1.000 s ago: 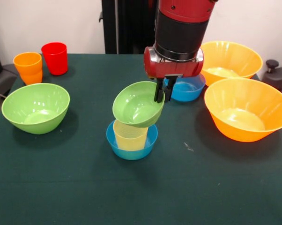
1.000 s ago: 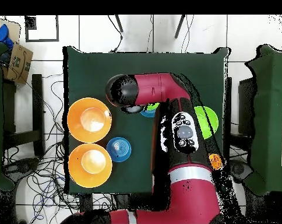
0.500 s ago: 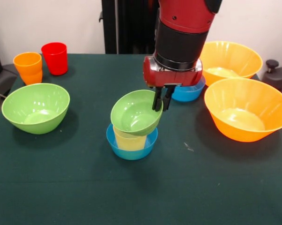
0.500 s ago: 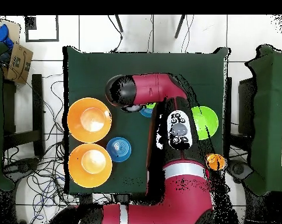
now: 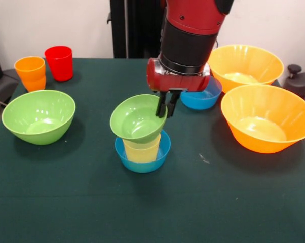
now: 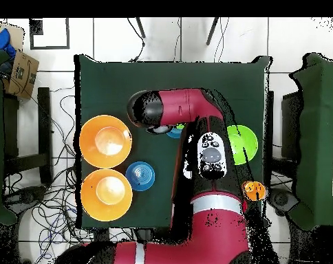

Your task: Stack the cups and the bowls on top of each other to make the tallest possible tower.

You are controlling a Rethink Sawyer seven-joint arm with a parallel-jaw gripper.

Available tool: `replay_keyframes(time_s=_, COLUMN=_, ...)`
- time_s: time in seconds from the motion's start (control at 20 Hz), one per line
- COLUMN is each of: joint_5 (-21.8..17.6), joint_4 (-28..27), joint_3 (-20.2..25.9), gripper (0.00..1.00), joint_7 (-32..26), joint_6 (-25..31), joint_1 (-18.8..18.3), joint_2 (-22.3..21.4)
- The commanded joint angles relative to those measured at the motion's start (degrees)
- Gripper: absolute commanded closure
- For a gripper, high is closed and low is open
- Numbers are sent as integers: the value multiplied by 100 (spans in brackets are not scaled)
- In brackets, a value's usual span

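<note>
My gripper (image 5: 165,108) is shut on the right rim of the small green bowl (image 5: 135,119). That bowl is tilted, and its base sits at the top of the pale yellow cup (image 5: 141,150). The cup stands inside a small blue bowl (image 5: 142,158) at the table's middle. In the overhead view my arm (image 6: 197,130) covers this pile, so only slivers of the blue bowl (image 6: 173,133) and the green bowl (image 6: 178,126) show.
A large green bowl (image 5: 38,115) (image 6: 245,141) sits at the left. Behind it are an orange cup (image 5: 31,72) (image 6: 254,190) and a red cup (image 5: 59,62). Two very large orange bowls (image 5: 249,63) (image 5: 268,117) and a second small blue bowl (image 5: 203,97) stand at the right.
My gripper has carried the small green bowl left and down. The bowl hung tilted above and to the right of the yellow cup and now sits at its top.
</note>
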Motion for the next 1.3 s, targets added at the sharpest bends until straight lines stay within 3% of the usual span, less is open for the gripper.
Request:
replay_keyframes(time_s=0.05, joint_5=-173, joint_4=-241, joint_3=7, gripper=100, joint_7=536, joint_6=-158, joint_1=47, joint_2=338)
replay_keyframes(time_s=1.3, joint_5=-82, joint_4=184, joint_3=47, gripper=100, joint_7=557, joint_6=-738, joint_1=28, joint_2=341)
